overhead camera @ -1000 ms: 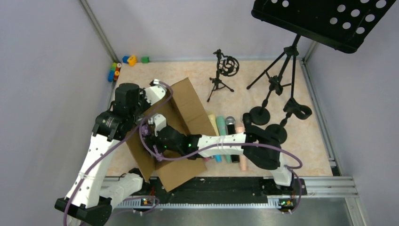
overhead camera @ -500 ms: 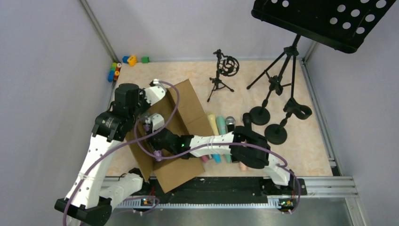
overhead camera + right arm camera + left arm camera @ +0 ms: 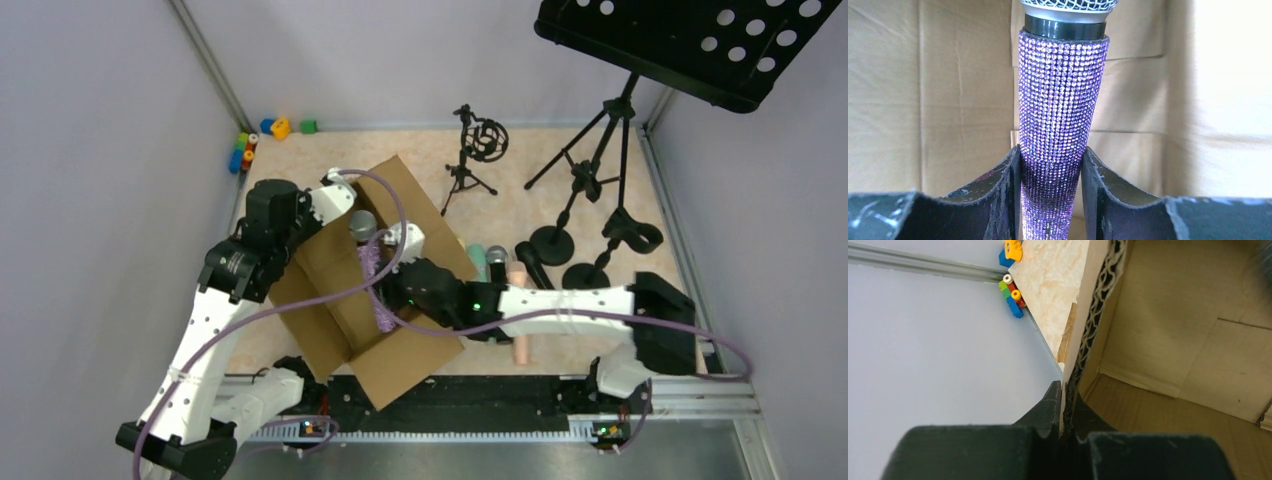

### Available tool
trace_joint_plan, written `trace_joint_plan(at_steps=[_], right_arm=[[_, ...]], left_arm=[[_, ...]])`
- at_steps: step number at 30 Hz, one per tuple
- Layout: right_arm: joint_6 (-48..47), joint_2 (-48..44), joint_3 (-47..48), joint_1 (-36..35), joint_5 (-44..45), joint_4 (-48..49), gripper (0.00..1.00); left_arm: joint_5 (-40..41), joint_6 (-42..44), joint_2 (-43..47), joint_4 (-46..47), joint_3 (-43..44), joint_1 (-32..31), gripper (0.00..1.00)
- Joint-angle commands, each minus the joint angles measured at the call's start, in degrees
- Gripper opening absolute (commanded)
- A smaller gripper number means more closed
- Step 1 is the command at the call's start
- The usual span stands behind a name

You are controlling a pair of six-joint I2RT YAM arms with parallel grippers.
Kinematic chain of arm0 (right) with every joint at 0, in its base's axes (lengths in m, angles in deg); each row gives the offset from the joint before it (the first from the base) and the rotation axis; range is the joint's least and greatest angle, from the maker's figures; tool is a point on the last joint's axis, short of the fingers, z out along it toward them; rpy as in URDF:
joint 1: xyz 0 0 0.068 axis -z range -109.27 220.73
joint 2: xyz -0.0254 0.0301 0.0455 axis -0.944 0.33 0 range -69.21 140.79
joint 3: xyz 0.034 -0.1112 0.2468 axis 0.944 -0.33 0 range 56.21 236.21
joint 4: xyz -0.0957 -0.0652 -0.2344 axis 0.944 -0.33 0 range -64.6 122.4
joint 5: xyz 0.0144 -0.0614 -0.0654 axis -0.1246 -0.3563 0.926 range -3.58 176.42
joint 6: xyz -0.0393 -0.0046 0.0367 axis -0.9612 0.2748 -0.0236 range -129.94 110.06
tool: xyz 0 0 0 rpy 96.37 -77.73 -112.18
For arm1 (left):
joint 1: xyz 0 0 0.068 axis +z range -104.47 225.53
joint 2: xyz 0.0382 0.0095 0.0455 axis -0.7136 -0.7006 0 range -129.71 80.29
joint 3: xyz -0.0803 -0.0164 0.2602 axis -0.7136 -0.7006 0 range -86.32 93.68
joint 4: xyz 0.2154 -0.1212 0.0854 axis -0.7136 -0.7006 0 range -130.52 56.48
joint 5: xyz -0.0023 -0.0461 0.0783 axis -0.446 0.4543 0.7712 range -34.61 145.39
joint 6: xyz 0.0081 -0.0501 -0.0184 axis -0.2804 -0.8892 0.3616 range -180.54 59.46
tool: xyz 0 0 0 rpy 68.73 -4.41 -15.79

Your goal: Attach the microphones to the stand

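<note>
While it was gripped, purple microphone (image 3: 1063,100): within the cardboard box (image 3: 420,350), not on a stand.
Right tool (image 3: 1050,155): closed around its handle.
Left tool (image 3: 1064,390): pinching the box wall.
Other microphones (image 3: 517,275): lying on the table (image 3: 400,150).
Stands (image 3: 586,277): seemed all empty; no attachment was done yet.

A wall of the cardboard box (image 3: 1168,330) is pinched at its corrugated edge between the fingers of the left gripper (image 3: 1065,396). Coloured toy blocks (image 3: 1012,294) are seen at the edge of the table (image 3: 1050,285)
</note>
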Motion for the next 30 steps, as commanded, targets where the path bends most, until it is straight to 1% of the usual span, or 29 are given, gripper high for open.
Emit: trace_joint_plan(at_steps=[1, 4, 9, 12, 19, 20, 21, 22, 23, 24, 25, 26, 28, 30], right_arm=[[2.38, -13.95, -6.60, 0.37, 5.17, -0.51, 0.00], [4.07, -18.81, -9.78, 1.82, 9.36, -5.68, 0.00], [8.48, -23.16, -15.34, 8.85, 10.69, -13.36, 0.00], [8.96, -22.88, -16.95, 11.87, 11.83, -16.84, 0.00], [10.62, -19.34, -20.50, 16.82, 10.92, -20.35, 0.00], [10.61, -18.75, -20.88, 16.91, 10.89, -20.39, 0.01], [10.67, -18.24, -21.11, 17.01, 10.77, -20.39, 0.03], [10.77, -17.68, -21.26, 17.04, 10.54, -20.19, 0.08], [10.84, -17.32, -21.32, 17.05, 10.33, -20.10, 0.12], [11.07, -16.96, -21.33, 17.01, 10.07, -20.01, 0.18], [11.26, -16.75, -21.31, 17.05, 9.92, -19.80, 0.23], [11.41, -16.72, -21.26, 17.06, 9.84, -19.78, 0.26], [11.31, -16.72, -20.95, 17.05, 9.74, -19.65, 0.30], [10.92, -16.87, -20.16, 17.04, 9.71, -19.72, 0.36]], left_arm=[[4.14, 2.98, 0.89, 7.00, -0.04, 0.31, 0.00], [4.47, 3.44, 0.76, 7.37, -0.10, 0.35, 0.00], [6.12, 4.38, 0.42, 8.83, -0.68, 0.42, 0.00], [7.42, 4.59, -0.19, 9.95, -1.25, 0.44, 0.00], [9.78, 6.83, -1.02, 14.33, -5.22, 1.32, 0.00], [9.50, 7.09, -1.23, 15.21, -5.84, 1.58, 0.05], [9.15, 7.16, -1.48, 15.58, -6.21, 1.94, 0.17], [8.83, 7.03, -1.92, 15.72, -6.38, 2.22, 0.33], [8.58, 6.81, -2.31, 15.76, -6.41, 2.37, 0.54], [8.54, 6.44, -2.77, 15.90, -6.16, 2.38, 0.78], [8.36, 5.90, -3.28, 15.87, -5.55, 2.43, 0.91], [8.01, 5.34, -3.44, 15.90, -4.88, 2.39, 0.98], [7.19, 4.56, -3.60, 15.62, -3.52, 2.38, 0.99], [6.38, 3.41, -3.51, 14.65, -2.01, 2.37, 0.99]])
